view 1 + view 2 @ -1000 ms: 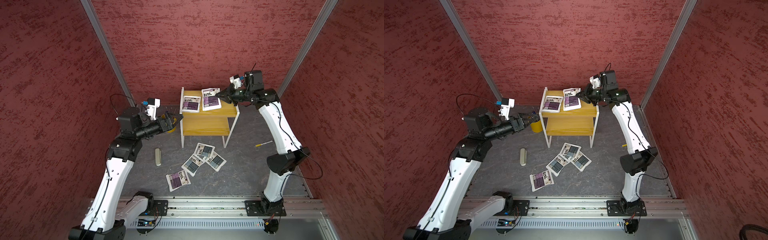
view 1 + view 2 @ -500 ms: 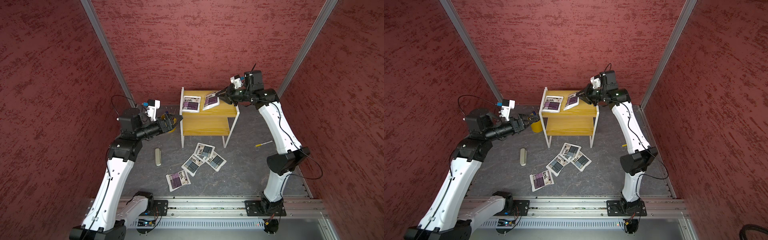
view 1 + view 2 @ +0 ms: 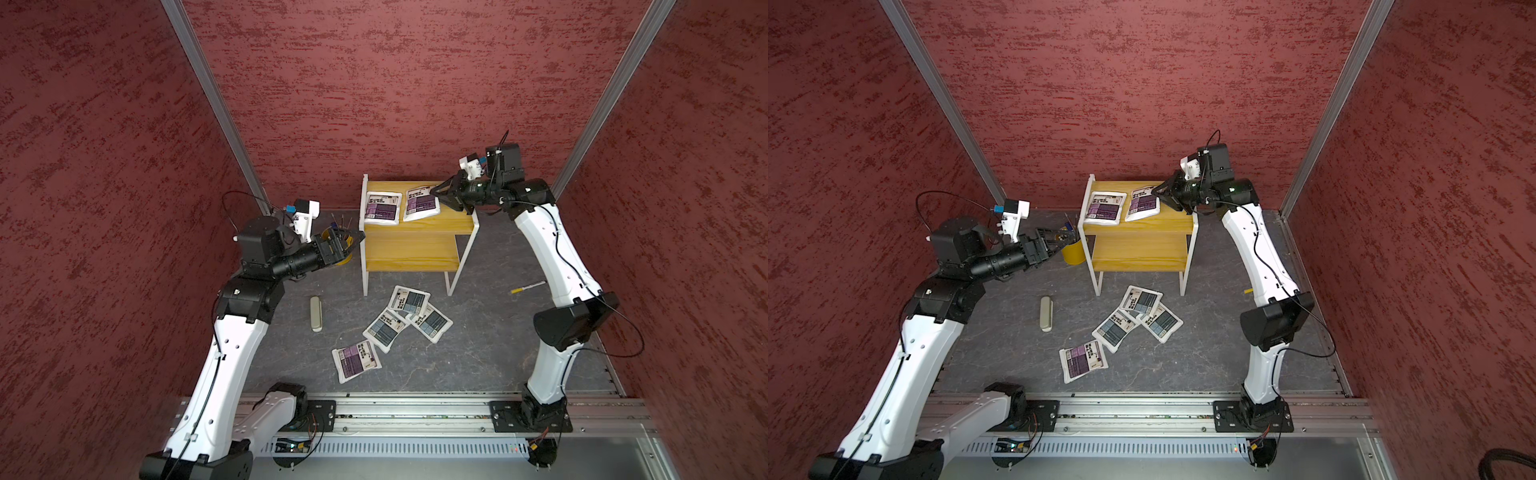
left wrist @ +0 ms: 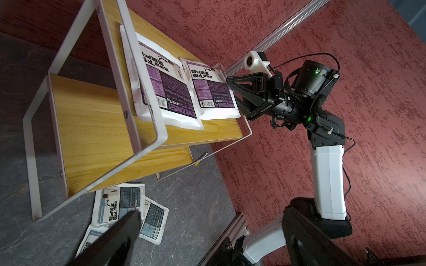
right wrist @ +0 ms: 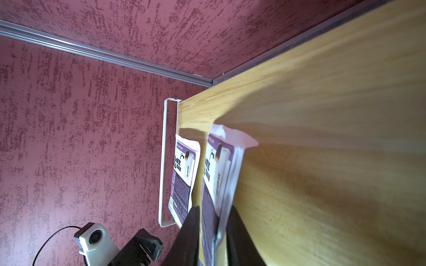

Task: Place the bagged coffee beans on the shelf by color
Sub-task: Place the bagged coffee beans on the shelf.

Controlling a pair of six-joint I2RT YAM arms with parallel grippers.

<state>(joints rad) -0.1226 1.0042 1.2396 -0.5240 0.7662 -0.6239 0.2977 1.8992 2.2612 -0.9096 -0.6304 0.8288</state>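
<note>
The right gripper [image 3: 433, 193], fingers slightly parted, straddles the edge of a purple pouch [image 3: 422, 203] on the shelf [image 3: 411, 249] — left gripper [image 3: 355, 244] hangs wide open, empty.

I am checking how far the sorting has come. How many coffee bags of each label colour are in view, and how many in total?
Purple-label bags: 3 (two on the top board of the shelf, one on the floor)
Blue-grey-label bags: 3 (all on the floor)
Total: 6
</note>
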